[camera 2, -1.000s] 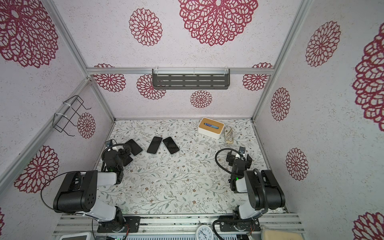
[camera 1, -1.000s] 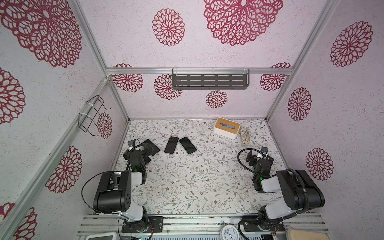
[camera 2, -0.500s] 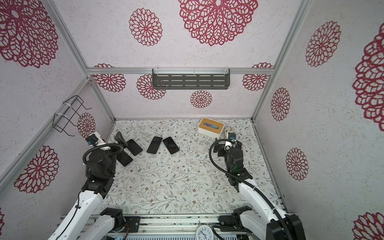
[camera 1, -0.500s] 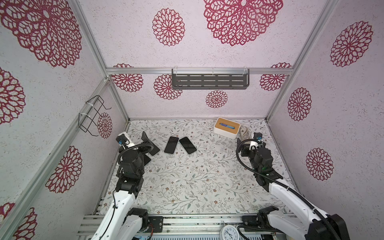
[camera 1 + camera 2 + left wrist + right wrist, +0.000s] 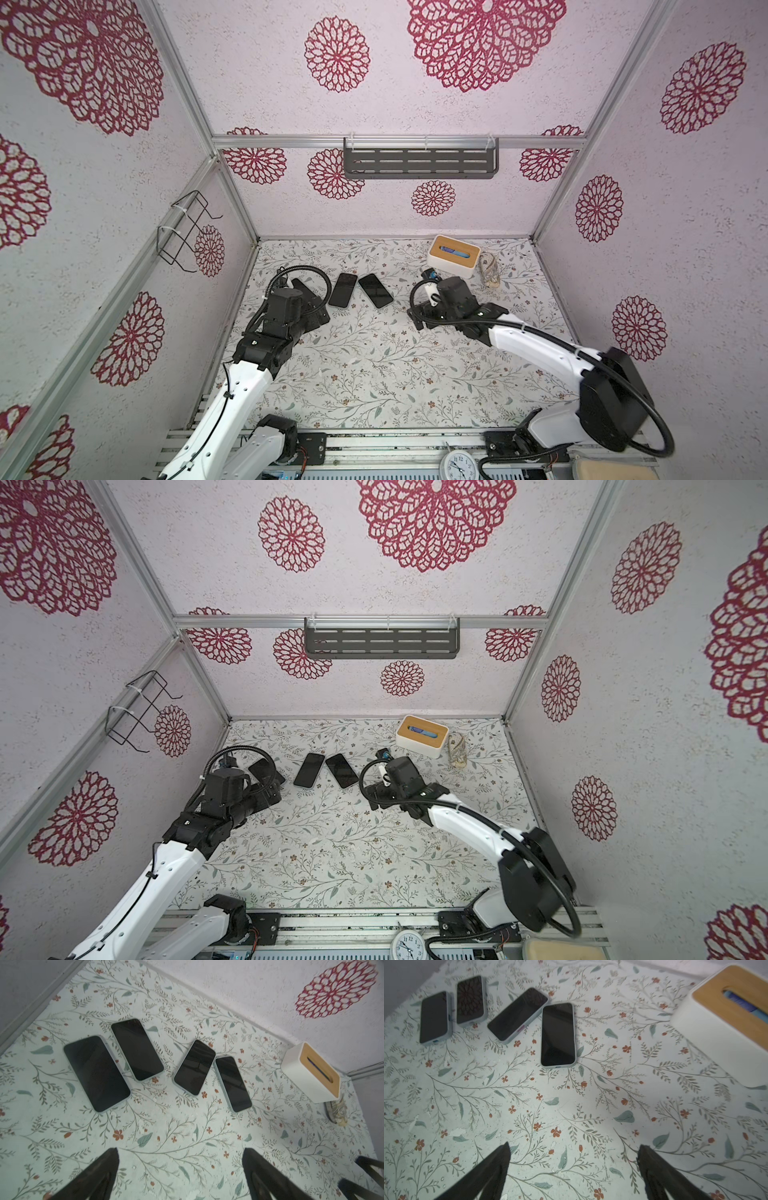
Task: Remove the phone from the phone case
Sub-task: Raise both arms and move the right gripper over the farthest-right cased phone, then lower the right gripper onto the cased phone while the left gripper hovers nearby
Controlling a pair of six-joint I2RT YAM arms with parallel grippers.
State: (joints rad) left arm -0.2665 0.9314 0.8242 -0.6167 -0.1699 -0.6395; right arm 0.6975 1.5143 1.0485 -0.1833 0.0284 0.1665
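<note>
Your left gripper [image 5: 180, 1151] is hovering with its jaws spread wide and gripping nothing, above the floral table [image 5: 166, 1126]; your right gripper [image 5: 574, 1145] is doing likewise. Beyond them, four phones [image 5: 194, 1067] are lying screen-up in a row, each apparently sitting in its pale phone case [image 5: 520, 1030]; the wooden-lidded tissue box [image 5: 309, 1072] is standing further along, near the back wall [image 5: 259, 991]

4 pale-cased phones [image 5: 194, 1067], face-up, in a row
</note>
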